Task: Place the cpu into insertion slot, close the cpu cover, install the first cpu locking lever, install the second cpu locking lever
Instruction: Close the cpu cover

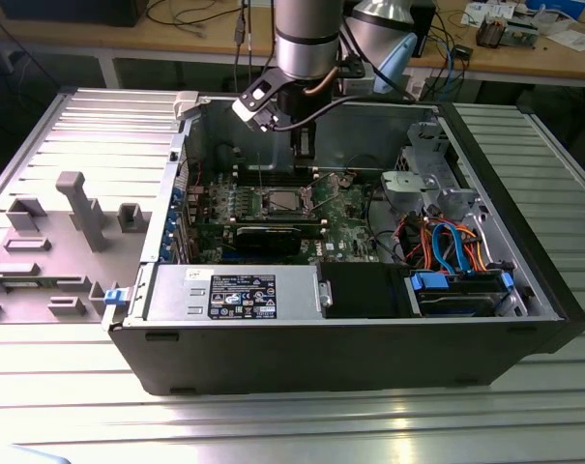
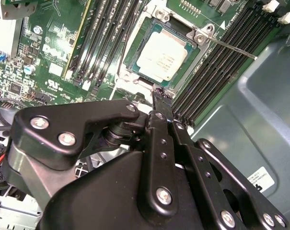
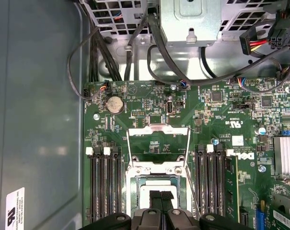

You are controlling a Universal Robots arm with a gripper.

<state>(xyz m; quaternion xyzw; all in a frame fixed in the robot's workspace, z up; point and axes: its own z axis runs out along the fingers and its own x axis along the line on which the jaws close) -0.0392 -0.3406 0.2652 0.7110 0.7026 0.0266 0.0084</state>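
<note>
Cpu is found seated flat in the insertion slot, its silver-grey top left uncovered. The slot is set near the middle of the green circuit board, between two banks of long black memory slots. The cpu cover is seen swung up and open in the first wrist view, the board being visible through its square window. One locking lever, a thin metal rod, is noted reaching out from a corner of the slot across the neighbouring memory slots, unlatched. The gripper is positioned just over one edge of the slot, close to the cpu; its fingertips are pressed together and nothing is seen clamped between them. Whether the slot rim is touched cannot be determined. In the exterior view the arm is recorded reaching down into the open computer case near its far wall, with the grey power box along the near wall. The case is laid on a ribbed metal table.
</note>
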